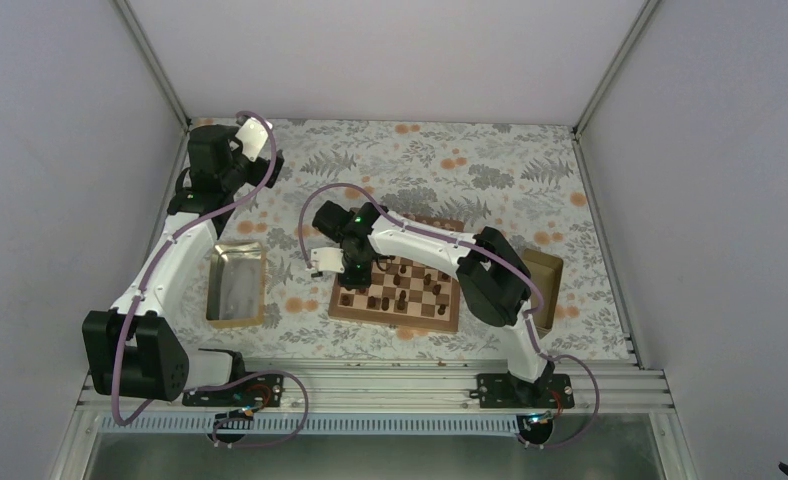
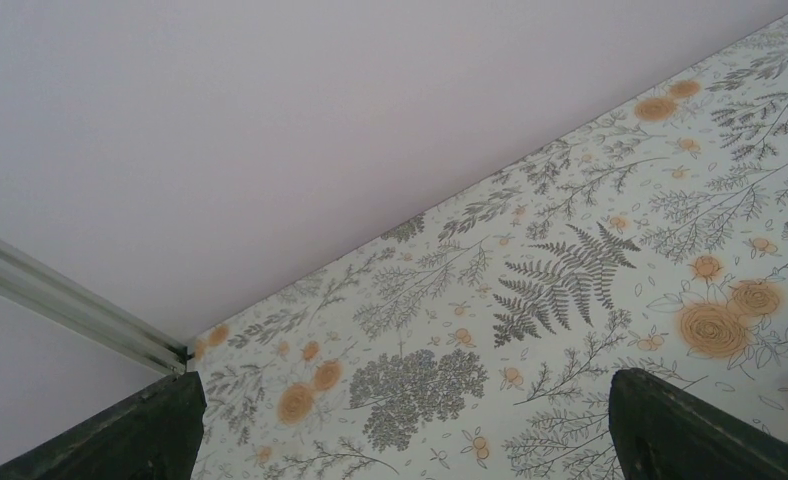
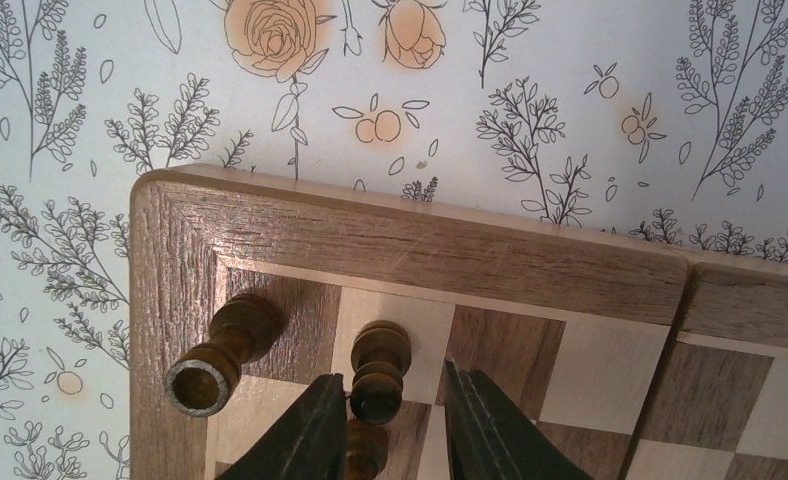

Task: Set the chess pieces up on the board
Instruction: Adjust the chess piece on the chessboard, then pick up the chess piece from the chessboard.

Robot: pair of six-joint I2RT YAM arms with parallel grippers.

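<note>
Reaching in from the right side, the right gripper (image 3: 392, 372) was held low over a corner of the board (image 3: 420, 250), which was laid on the floral counter (image 1: 420, 160) in front of the right arm. Its two dark fingers (image 3: 310, 435) were set to either side of a dark brown piece (image 3: 380, 350) that stood upright on the light square just beside the corner square. A sliver of board could be seen between that piece and one finger, so it could not be told whether the piece was clamped or merely straddled. On the dark corner square itself another dark piece (image 3: 225, 345) was stood, apart from the fingers, and the top of a third was glimpsed low between them. From above, further dark chess pieces (image 1: 402, 285) were seen spread over the squares nearer the arms. The left gripper (image 2: 407, 382) was held out toward the far left corner of the counter, well apart from the board, with its fingers spread wide and nothing between them. A metal tray (image 1: 213, 285) was placed to the left of the board, and a tan tray (image 1: 550, 265) to its right was partly hidden by the right arm.
</note>
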